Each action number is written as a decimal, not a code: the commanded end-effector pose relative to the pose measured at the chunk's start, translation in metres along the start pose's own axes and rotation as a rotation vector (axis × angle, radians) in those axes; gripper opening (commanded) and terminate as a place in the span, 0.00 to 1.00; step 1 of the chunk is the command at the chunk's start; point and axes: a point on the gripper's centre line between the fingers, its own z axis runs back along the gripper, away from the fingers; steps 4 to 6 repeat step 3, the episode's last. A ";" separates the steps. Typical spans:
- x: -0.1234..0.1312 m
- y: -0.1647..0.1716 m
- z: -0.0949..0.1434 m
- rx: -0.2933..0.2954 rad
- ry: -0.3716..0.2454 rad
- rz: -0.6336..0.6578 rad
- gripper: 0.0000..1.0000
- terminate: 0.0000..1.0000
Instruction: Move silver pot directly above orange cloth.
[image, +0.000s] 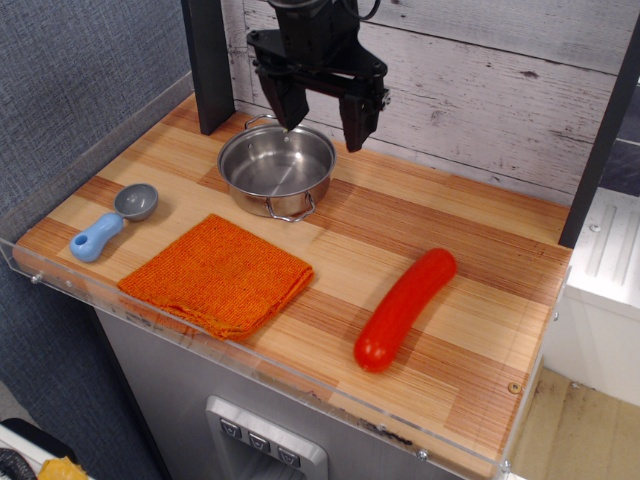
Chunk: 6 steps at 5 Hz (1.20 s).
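Observation:
The silver pot (277, 170) stands empty on the wooden table at the back left, its two wire loop handles at the far and near sides. The orange cloth (217, 274) lies folded flat just in front of it, near the table's front edge. The pot sits just behind the cloth's far edge, apart from it. My gripper (323, 122) hangs open above the pot's far right rim, its two black fingers spread wide, holding nothing.
A blue-handled grey scoop (116, 220) lies at the left edge. A long red sausage-shaped object (404, 306) lies to the right of the cloth. A dark post (208, 62) stands behind the pot. A clear plastic lip (250, 358) runs along the front edge.

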 end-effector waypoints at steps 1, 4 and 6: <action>-0.004 0.007 0.010 -0.015 0.001 0.014 1.00 0.00; -0.004 0.009 0.010 0.000 0.029 -0.033 1.00 1.00; -0.004 0.009 0.010 0.000 0.029 -0.033 1.00 1.00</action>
